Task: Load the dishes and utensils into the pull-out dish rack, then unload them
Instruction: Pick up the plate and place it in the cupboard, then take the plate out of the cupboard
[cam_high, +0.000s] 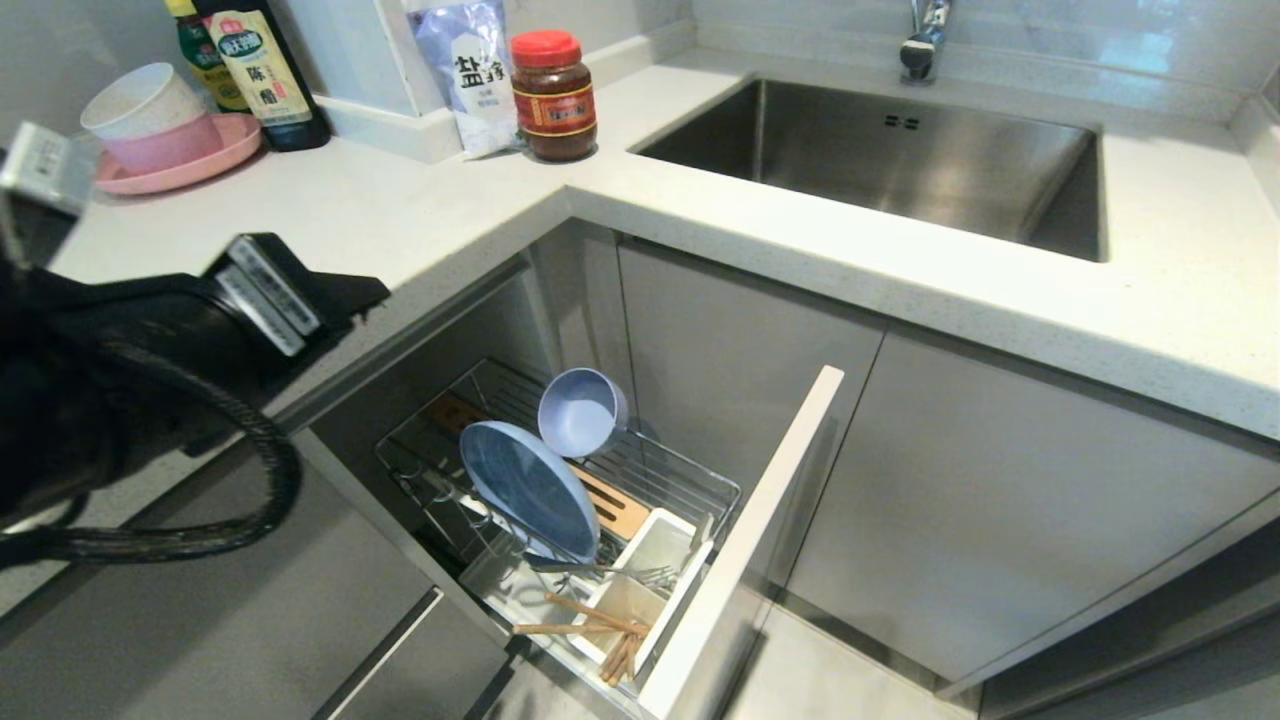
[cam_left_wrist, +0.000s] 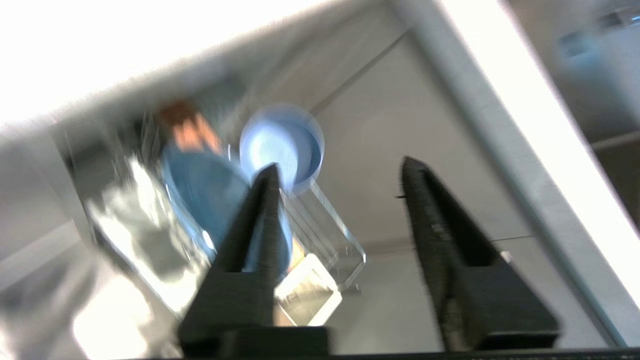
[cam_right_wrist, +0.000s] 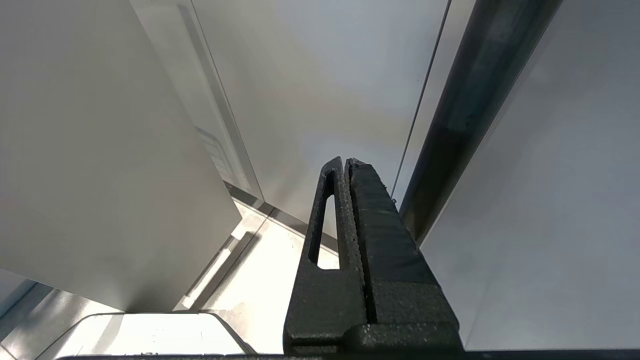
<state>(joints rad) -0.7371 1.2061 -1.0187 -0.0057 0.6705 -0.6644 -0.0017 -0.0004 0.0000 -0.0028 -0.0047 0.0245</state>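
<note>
The pull-out dish rack (cam_high: 700, 482) stands drawn out below the counter corner, its grey front (cam_high: 760, 530) to the right. The pale blue plate (cam_high: 528, 490) stands on edge in the prongs. Behind it the small blue bowl (cam_high: 580, 410) lies on its side. The fork (cam_high: 610, 571) and the chopsticks (cam_high: 600, 627) rest across the white caddy (cam_high: 655, 555). My left arm (cam_high: 250, 300) hangs up at the left, well above the rack. In the left wrist view my left gripper (cam_left_wrist: 340, 170) is open and empty, with bowl (cam_left_wrist: 287, 140) and plate (cam_left_wrist: 200, 190) far beyond it. My right gripper (cam_right_wrist: 346, 161) is shut, parked beside cabinet fronts.
On the counter at the back left sit a pink plate (cam_high: 190, 165) with stacked pink and white bowls, two dark bottles (cam_high: 265, 70), a salt bag (cam_high: 470, 70) and a red-lidded jar (cam_high: 553, 95). The steel sink (cam_high: 900, 160) lies at the back right. Grey cabinet doors flank the rack.
</note>
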